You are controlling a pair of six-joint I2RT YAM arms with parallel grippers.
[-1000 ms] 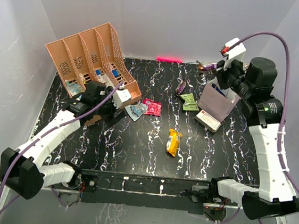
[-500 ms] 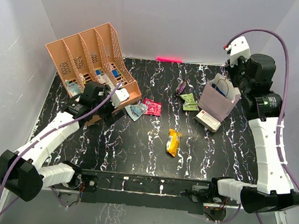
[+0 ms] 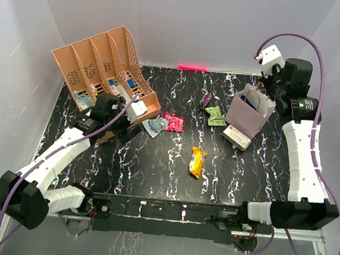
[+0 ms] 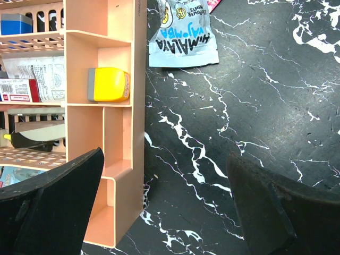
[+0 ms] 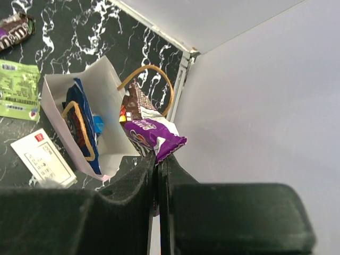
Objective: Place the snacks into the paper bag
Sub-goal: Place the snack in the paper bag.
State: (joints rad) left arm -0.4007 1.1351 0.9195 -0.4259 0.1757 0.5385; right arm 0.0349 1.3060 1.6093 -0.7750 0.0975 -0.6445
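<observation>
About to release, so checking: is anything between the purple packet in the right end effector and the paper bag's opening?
Nothing solid. The purple packet hangs from the right end effector above the open mouth of the paper bag; only a cord handle arcs close beside it.

Organiser (image 3: 73,62) far left, paper bag (image 3: 244,117) far right, loose snacks (image 3: 197,161) between.

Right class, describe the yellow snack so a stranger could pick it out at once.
Start at the black table and look at its middle, towards the near edge. The yellow snack lies there alone, the only yellow-orange packet; the pink packet and green packet lie further back.
</observation>
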